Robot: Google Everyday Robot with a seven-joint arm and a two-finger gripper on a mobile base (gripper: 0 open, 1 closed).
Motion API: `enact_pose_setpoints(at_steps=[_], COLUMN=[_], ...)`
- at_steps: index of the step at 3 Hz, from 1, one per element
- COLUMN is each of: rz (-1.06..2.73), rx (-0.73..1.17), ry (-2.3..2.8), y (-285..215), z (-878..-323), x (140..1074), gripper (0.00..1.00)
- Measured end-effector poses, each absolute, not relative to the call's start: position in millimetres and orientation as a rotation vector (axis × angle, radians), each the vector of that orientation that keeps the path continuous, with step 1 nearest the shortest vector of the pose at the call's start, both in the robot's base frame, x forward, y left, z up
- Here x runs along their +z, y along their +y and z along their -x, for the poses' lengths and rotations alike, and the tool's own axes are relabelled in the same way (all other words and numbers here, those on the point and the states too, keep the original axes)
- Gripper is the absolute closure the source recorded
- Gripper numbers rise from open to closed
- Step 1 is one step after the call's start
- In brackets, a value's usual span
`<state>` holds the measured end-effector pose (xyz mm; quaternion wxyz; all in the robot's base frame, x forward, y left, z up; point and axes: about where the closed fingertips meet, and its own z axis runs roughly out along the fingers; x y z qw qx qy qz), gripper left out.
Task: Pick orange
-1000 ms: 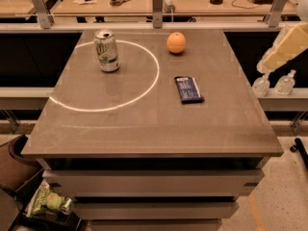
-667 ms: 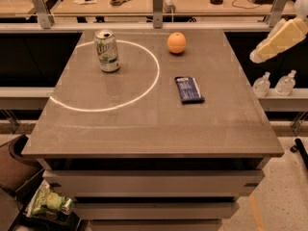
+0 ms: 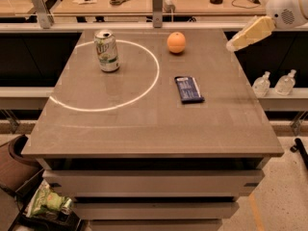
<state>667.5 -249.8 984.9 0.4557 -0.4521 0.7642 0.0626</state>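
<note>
Orange (image 3: 176, 42) sits near far bench (image 3: 144, 129) edge, right of soda can (image 3: 106, 50). Tool (image 3: 237, 43) hovers beyond right edge, well apart from it; released or clenched, cannot tell.

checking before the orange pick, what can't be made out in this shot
Camera view only:
- gripper, upper right, apart from the orange: its arm is cut off by the frame edge.
- blue packet: print too small to read.
- soda can: far side hidden by itself.
</note>
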Motion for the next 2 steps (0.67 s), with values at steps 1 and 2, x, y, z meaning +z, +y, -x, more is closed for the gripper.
enact_pose_setpoints(at_steps=[1, 2], rz=[1.115, 1.119], rx=[0.155, 0.193], ry=[1.885, 1.887], y=[-249.7, -222.6], z=[-667.5, -682.2], x=[984.8, 970.6], gripper=[0.0, 0.0])
